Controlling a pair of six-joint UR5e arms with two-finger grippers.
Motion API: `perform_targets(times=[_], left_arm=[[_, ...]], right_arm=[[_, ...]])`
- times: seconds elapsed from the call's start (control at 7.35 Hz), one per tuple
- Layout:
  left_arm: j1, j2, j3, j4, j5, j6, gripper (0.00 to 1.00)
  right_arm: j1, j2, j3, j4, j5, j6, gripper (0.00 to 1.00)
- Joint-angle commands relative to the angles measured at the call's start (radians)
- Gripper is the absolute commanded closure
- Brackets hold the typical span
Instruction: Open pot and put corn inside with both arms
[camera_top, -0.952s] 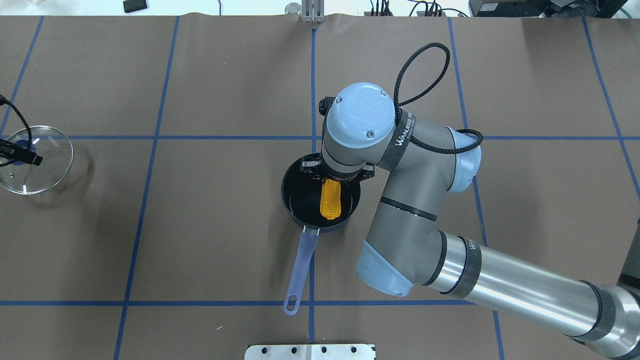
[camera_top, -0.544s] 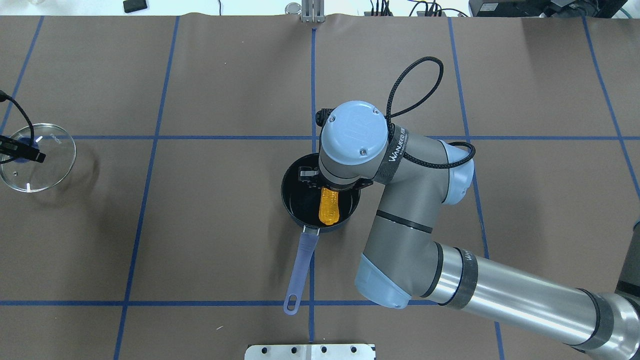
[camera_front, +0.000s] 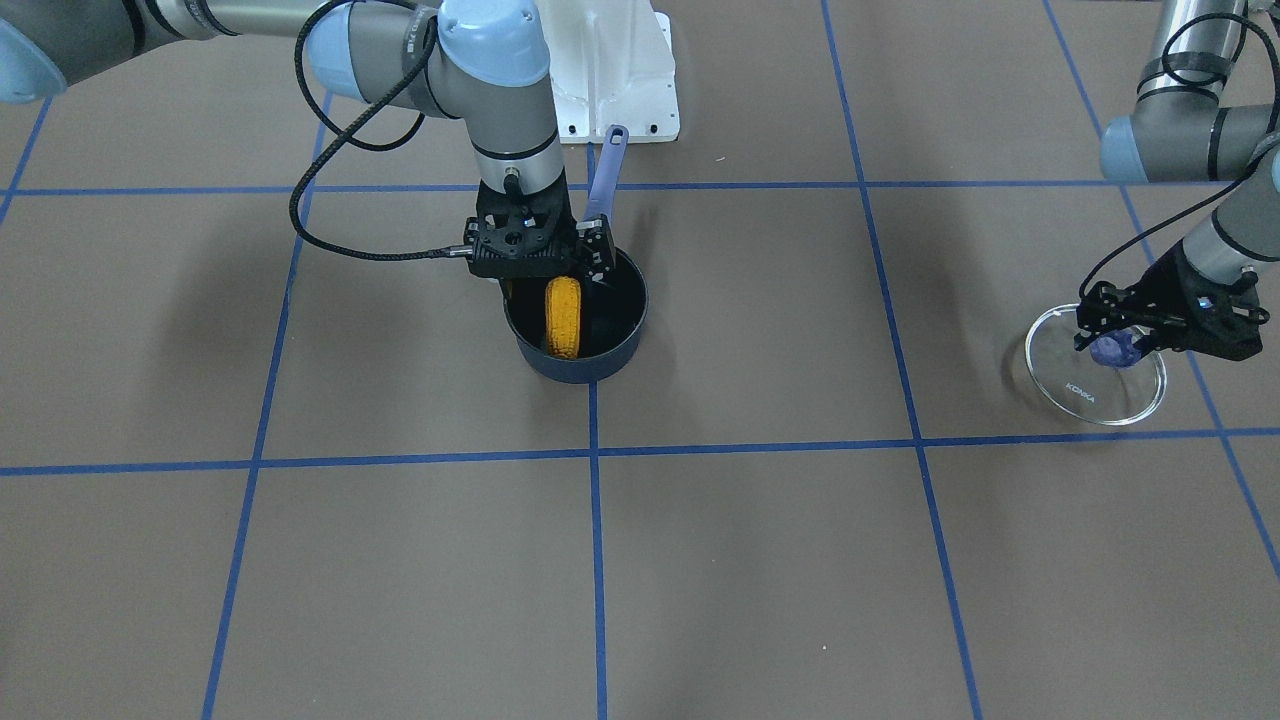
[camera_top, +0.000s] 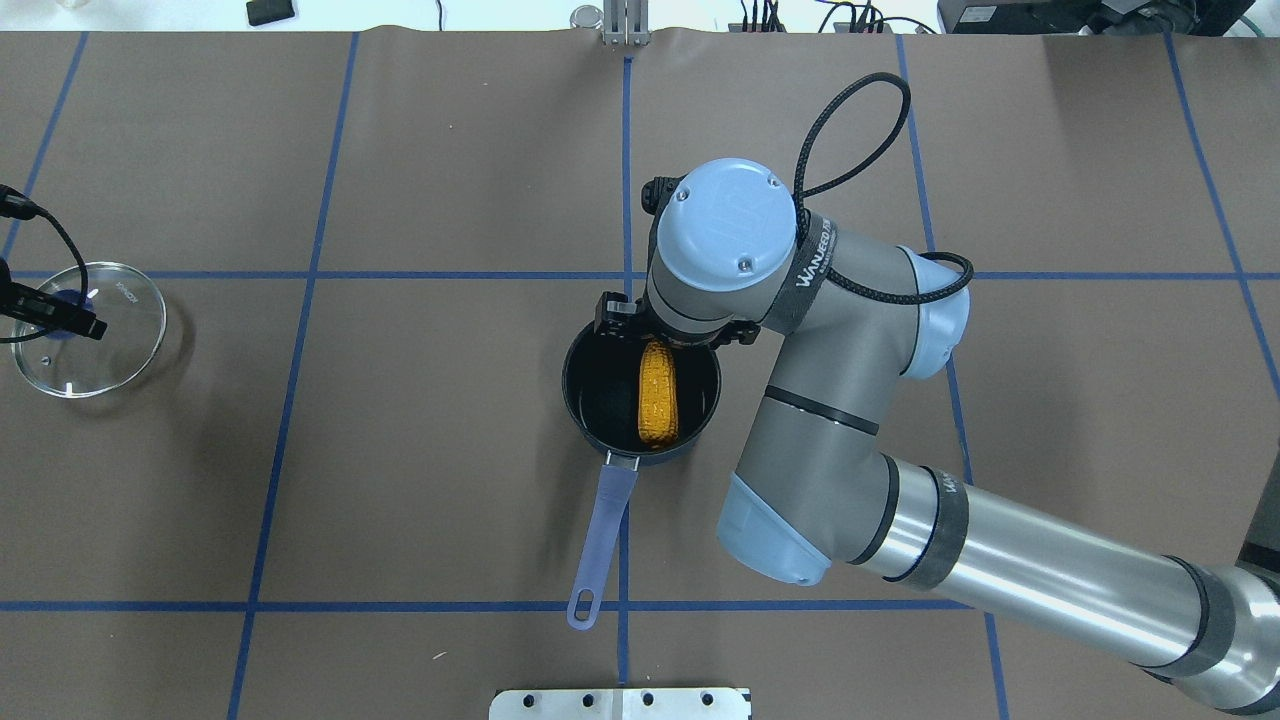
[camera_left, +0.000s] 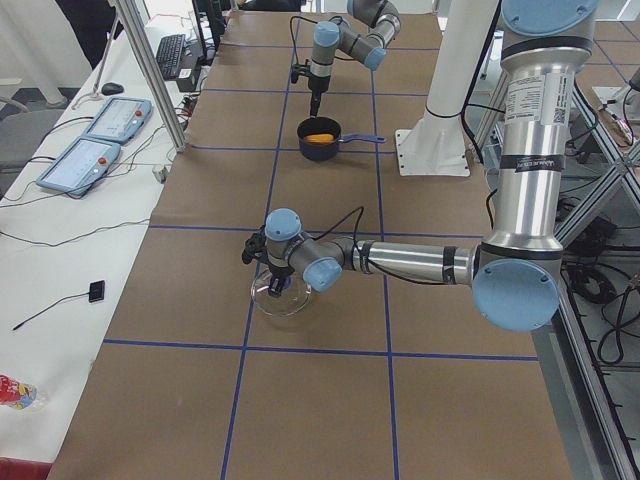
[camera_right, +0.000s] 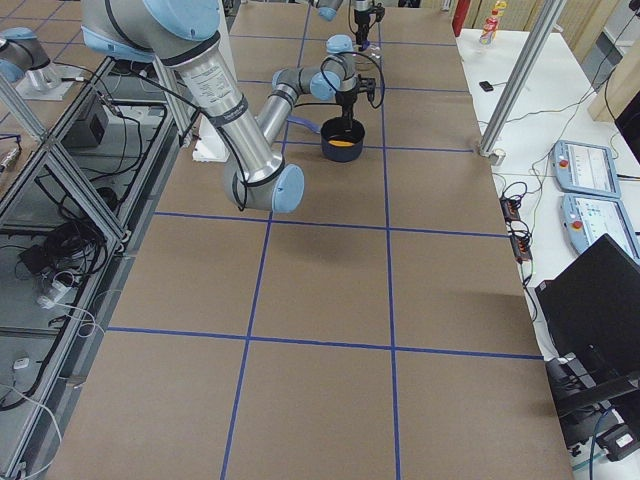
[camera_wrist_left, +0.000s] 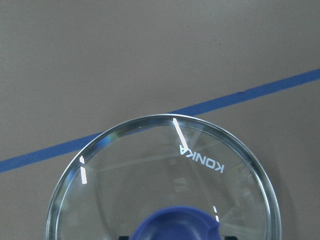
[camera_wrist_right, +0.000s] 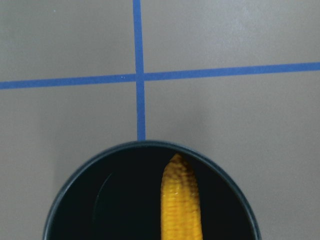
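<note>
My left pincer (camera_front: 1112, 343) pinches the blue knob (camera_wrist_left: 175, 222) of the round glass lid (camera_front: 1085, 392) marked KONKA, well apart from the dark navy saucepan (camera_front: 575, 368). The orange-yellow corn cob (camera_top: 657, 393) lies inside that saucepan, and my right pincer (camera_front: 550, 270) is spread just above it.

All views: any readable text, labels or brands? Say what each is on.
"KONKA": white print on the glass lid, clearest in the left wrist view.
"WANJEED": black strap on the right arm; the smaller print beside it is unreadable.
Emblem on the joint cap: too faint to read.
Nothing else legible.
</note>
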Motion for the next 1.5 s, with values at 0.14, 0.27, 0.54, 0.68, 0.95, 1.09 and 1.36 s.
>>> perform_targets(times=[0.14,0.27,0.54,0.68,0.95,1.09,1.36], left_arm=[[0.023,-0.003,0.011,0.0,0.004,-0.001,0.38],[0.023,-0.007,0.014,0.0,0.006,0.002,0.32],[0.025,-0.009,0.014,0.0,0.006,0.002,0.26],[0.025,-0.009,0.016,0.0,0.006,0.004,0.24],[0.021,-0.006,-0.004,-0.002,-0.034,0.011,0.03],[-0.007,-0.009,-0.012,0.011,-0.098,0.021,0.03],[-0.15,-0.041,-0.007,0.137,-0.175,0.206,0.02]], right_arm=[[0.024,0.003,0.013,0.001,0.005,-0.004,0.0],[0.024,0.003,0.015,0.001,0.005,-0.004,0.0],[0.029,0.003,0.02,0.001,0.005,-0.006,0.0],[0.033,0.003,0.026,0.001,0.006,-0.006,0.0],[0.111,-0.008,0.047,0.001,0.078,-0.02,0.0],[0.195,-0.017,0.049,0.001,0.136,-0.076,0.0],[0.434,-0.117,0.046,-0.002,0.309,-0.396,0.0]])
